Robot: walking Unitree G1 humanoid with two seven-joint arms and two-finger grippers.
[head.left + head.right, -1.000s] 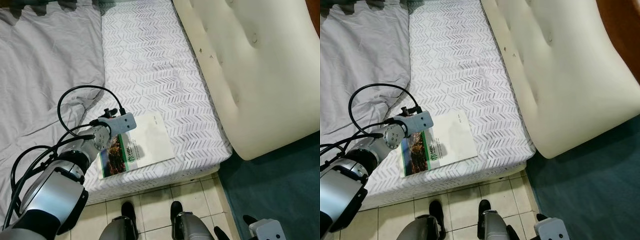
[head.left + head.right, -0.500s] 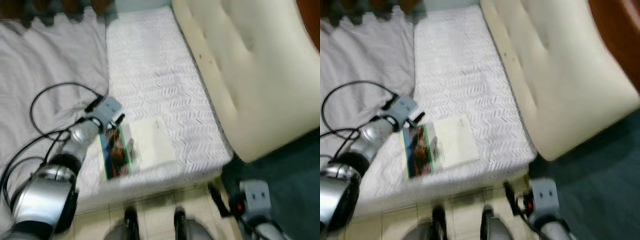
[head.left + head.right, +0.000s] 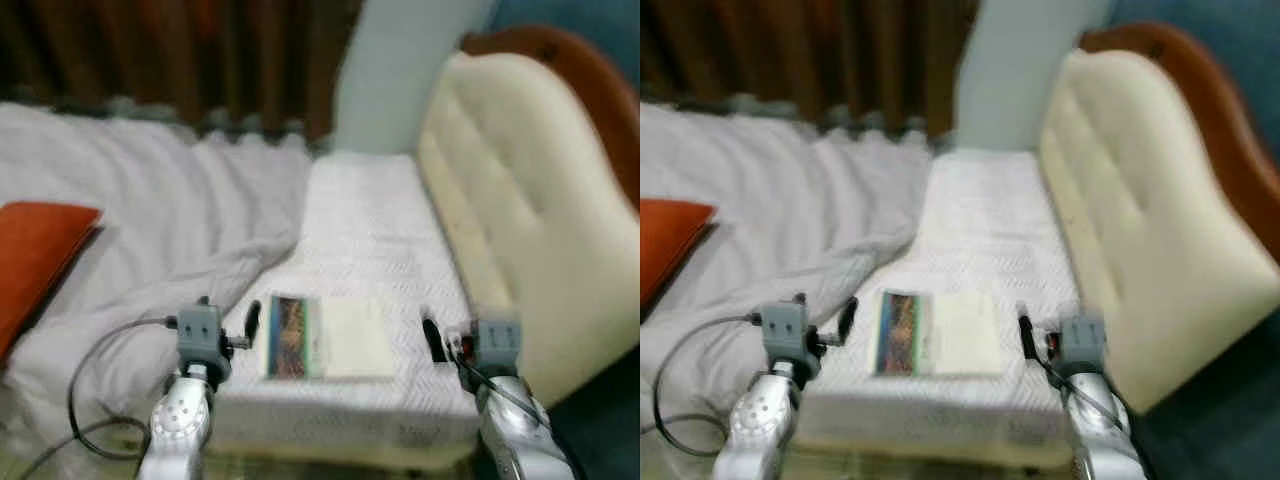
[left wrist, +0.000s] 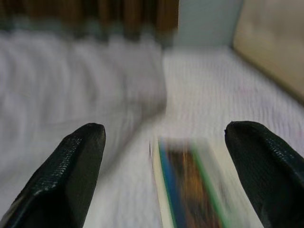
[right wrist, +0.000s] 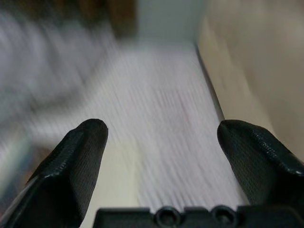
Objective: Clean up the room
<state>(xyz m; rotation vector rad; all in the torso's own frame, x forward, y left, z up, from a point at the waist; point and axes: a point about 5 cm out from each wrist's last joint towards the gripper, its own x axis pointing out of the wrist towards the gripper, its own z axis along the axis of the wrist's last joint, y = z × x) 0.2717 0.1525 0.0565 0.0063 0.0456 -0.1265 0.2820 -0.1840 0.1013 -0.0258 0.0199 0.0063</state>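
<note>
A: What do the head views give?

B: Blurred, but a book [image 3: 327, 338] lies flat on the bed [image 3: 370, 230] near its front edge, coloured cover strip toward the grey blanket [image 3: 150, 240]. The left end effector [image 3: 250, 322] is just beside the book's cover side, the right end effector [image 3: 432, 340] just beside its pale side. A cream headboard [image 3: 510, 200] runs along the right, and an orange cushion [image 3: 30, 255] sits far left.

A: And the left wrist view?

B: Its fingers [image 4: 71, 175] stand wide apart, holding nothing, with the book [image 4: 190, 190] lying between and ahead of them.

A: The right wrist view?

B: Fingers [image 5: 71, 166] are spread too, empty, over the patterned sheet [image 5: 156, 109]. The headboard [image 5: 247, 61] runs beside it.
</note>
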